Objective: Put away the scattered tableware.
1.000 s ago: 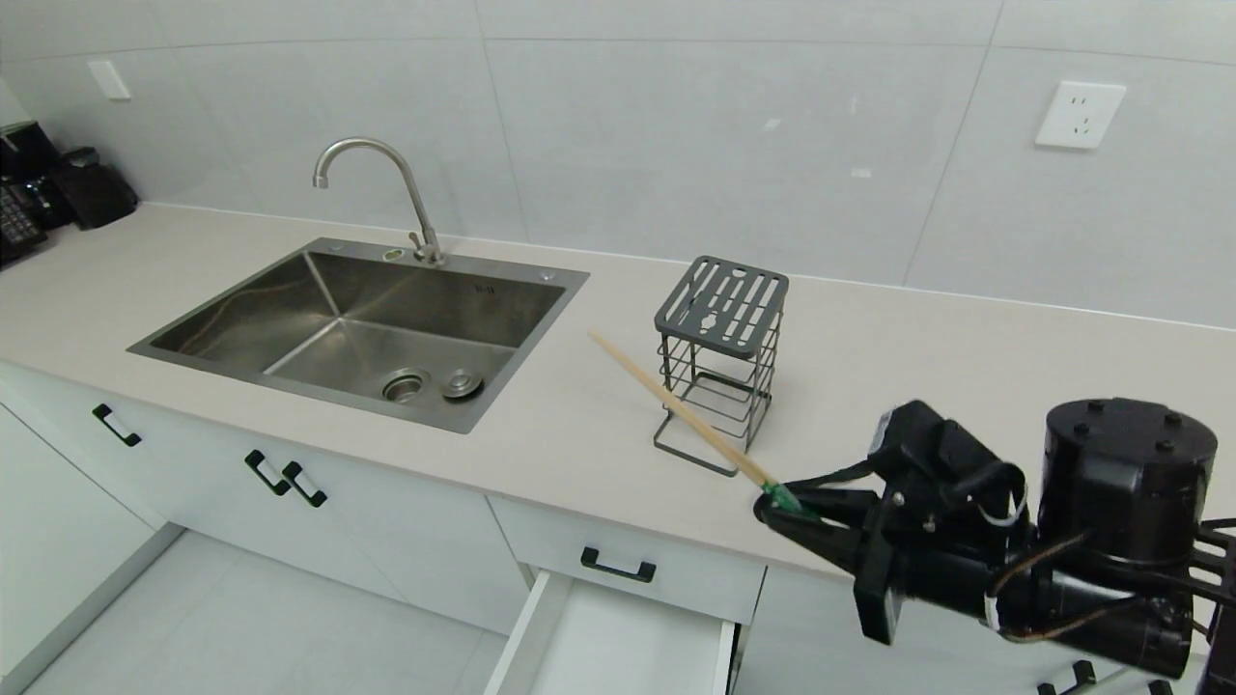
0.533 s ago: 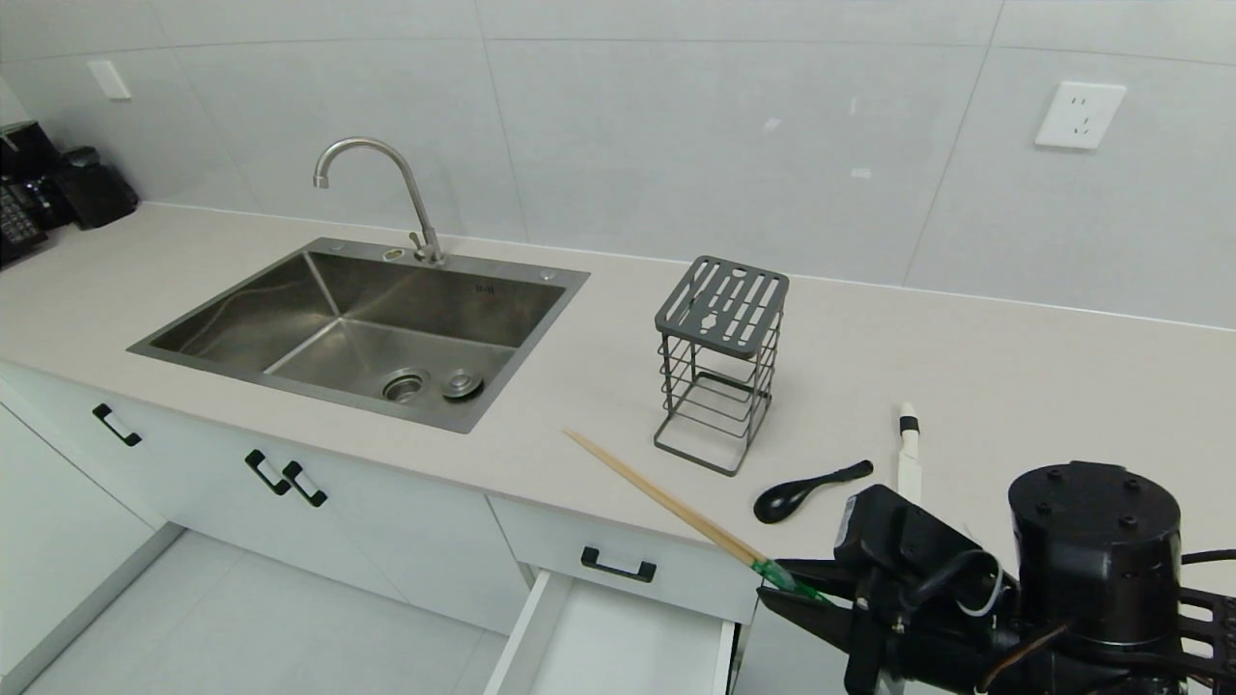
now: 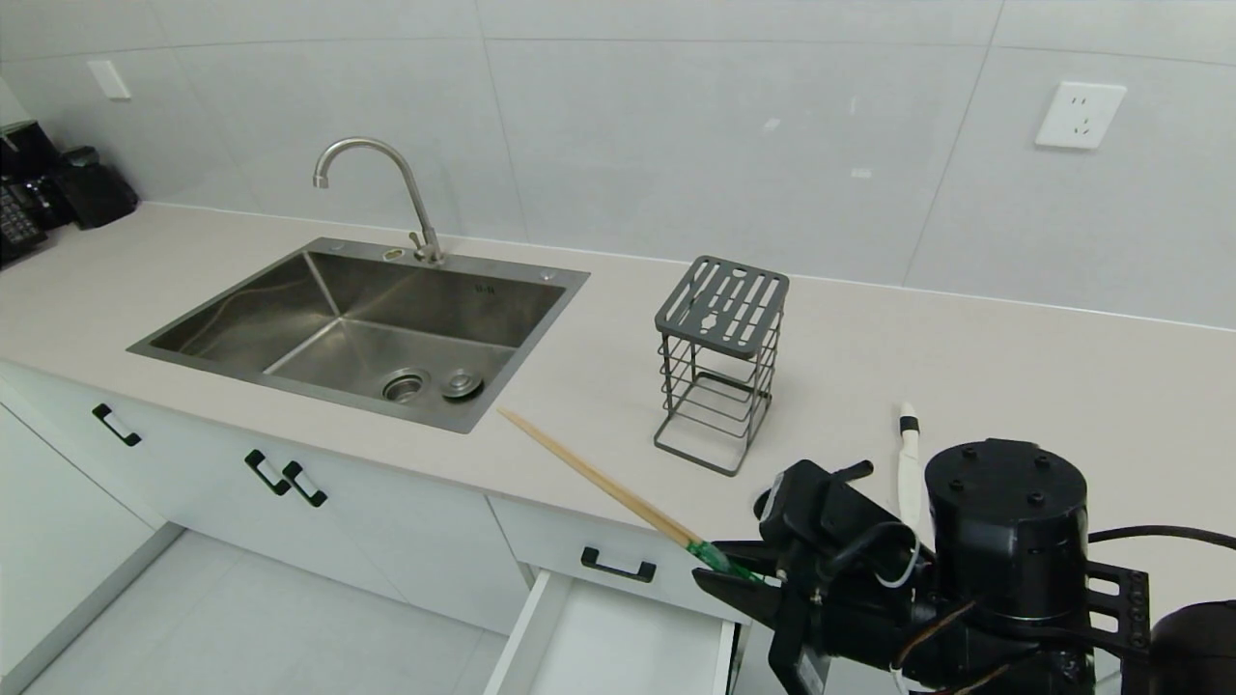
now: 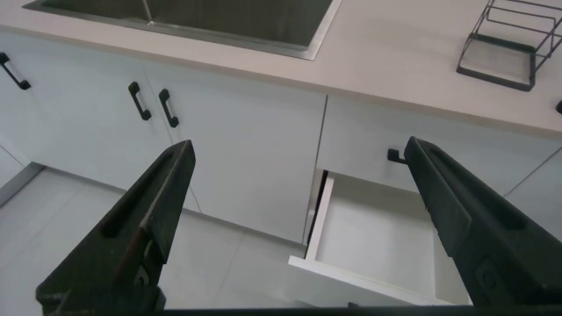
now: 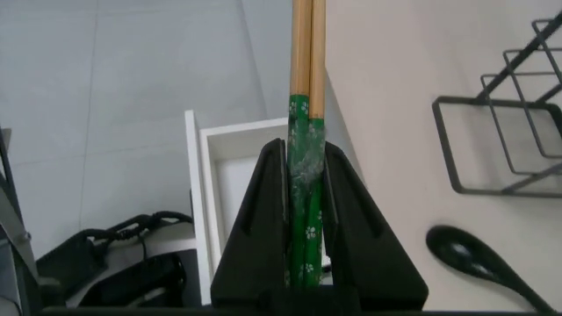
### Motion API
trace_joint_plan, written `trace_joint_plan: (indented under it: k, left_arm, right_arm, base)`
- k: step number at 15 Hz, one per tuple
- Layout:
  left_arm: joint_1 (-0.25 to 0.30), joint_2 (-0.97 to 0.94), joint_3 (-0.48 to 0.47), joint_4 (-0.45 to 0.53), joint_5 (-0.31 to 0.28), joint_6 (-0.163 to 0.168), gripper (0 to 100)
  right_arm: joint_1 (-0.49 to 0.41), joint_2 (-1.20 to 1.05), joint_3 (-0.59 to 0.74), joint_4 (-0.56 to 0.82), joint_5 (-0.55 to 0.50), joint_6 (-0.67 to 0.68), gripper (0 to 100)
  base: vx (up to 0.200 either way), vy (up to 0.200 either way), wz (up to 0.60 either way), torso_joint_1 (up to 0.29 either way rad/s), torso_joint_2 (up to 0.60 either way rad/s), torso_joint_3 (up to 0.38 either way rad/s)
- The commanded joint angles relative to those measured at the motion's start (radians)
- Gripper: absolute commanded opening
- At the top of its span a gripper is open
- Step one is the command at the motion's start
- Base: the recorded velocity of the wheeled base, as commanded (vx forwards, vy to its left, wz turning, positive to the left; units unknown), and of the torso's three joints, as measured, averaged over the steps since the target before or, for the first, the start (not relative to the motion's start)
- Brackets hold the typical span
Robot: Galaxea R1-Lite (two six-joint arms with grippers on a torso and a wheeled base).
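While the drawer point(image 3: 618, 632) is standing open: you are looking at a job that is, by my judgement, only getting started, since no tableware is showing in the part of it you can see.
Right gripper point(image 3: 719, 569): it is clamping tight on the green painted ends of the chopsticks point(image 3: 599, 478), and it is hanging just past the front edge of the counter point(image 3: 1014, 386), above the drawer.
Chopsticks: the pair is sticking out from the jaws and slanting toward the sink point(image 3: 319, 391) side, and as far as I can tell it is touching nothing but the gripper.
Left gripper point(image 4: 299, 151): its fingers are spreading wide and carrying nothing, and it is hanging out in front of the cabinets, well apart from the tableware.
Spoon point(image 5: 461, 250): the black spoon is lying on the counter near the foot of the rack point(image 3: 724, 304), waiting for you.
White-handled utensil point(image 3: 907, 454): it is lying on the counter just beside the spoon (I cannot tell whether it is a knife or something else), also waiting.
Rack: it is standing upright on the counter, with nothing slotted through its top plate.
Progress: you are carrying the first item, and nothing is looking stowed.
Left to do: you are needing to set the chopsticks down, then be fetching the spoon and the white-handled utensil in turn.
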Motion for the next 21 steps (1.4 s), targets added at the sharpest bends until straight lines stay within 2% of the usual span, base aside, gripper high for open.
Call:
trace_joint_plan:
  k: [1, 5, 9, 21]
  left_arm:
    - [0.0, 0.0, 0.0, 0.0, 0.0, -0.001, 100]
    - [0.0, 0.0, 0.0, 0.0, 0.0, -0.001, 100]
    - [0.0, 0.0, 0.0, 0.0, 0.0, -0.001, 100]
    - [0.0, 0.0, 0.0, 0.0, 0.0, -0.001, 100]
  right_arm:
    - [0.0, 0.007, -0.034, -0.002, -0.002, 0.006, 0]
    - [0.0, -0.044, -0.047, 0.001, -0.002, 0.03, 0]
    - [0.023, -0.007, 0.036, 0.022, -0.004, 0.009, 0]
    - [0.054, 0.01, -0.044, 0.016, -0.005, 0.032, 0]
  base:
    - [0.0, 0.0, 0.0, 0.0, 0.0, 0.0]
    - [0.0, 0.0, 0.0, -0.067, 0.14, 0.072]
    - [0.0, 0.0, 0.0, -0.051, 0.12, 0.057]
    - [0.0, 0.0, 0.0, -0.11, 0.23, 0.113]
